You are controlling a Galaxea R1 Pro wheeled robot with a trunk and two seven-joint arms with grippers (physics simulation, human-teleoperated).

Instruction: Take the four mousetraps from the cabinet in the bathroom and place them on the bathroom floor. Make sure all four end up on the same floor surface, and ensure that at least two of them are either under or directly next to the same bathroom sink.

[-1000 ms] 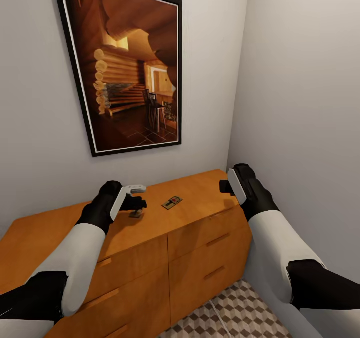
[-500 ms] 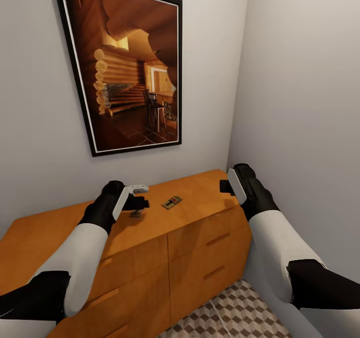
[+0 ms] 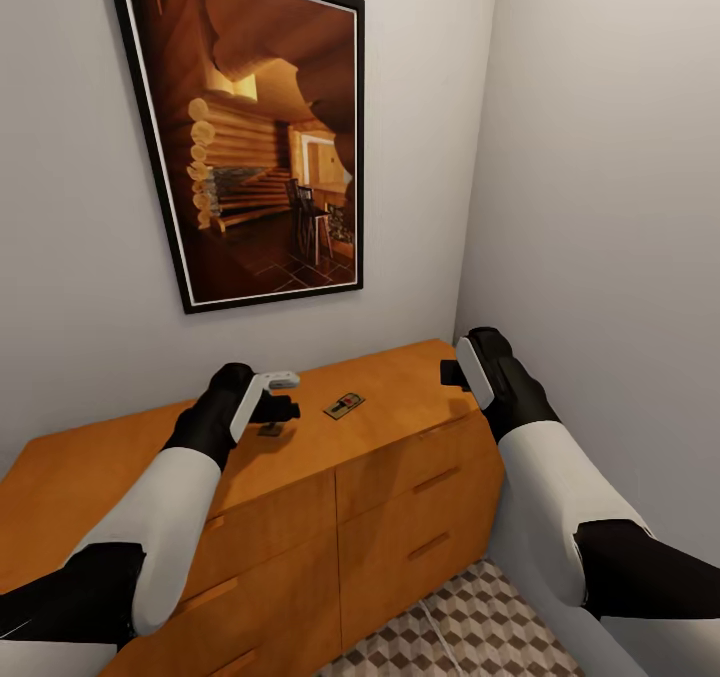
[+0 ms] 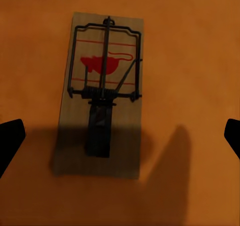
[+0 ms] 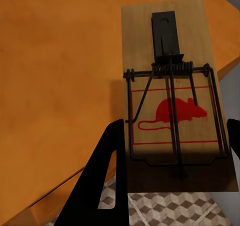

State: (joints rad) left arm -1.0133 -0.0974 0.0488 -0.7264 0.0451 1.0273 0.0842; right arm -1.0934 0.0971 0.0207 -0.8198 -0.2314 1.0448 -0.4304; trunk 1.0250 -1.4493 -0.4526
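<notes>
The left gripper [image 3: 282, 395] hangs wide open over a mousetrap [image 4: 102, 95] on the cabinet top [image 3: 400, 382]; lower squarely, straddling its narrow sides; the right gripper [image 5: 170, 176] grips another mousetrap [image 5: 172, 95].

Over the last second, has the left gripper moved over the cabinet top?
Yes, slightly. In the head view the left gripper has crept toward the mousetrap lying on the cabinet, and a little toward the wall.

Both arms have glossy white forearm shells, black wrist joints and elbows, and white-faced gripper housings with dark fingers.
</notes>
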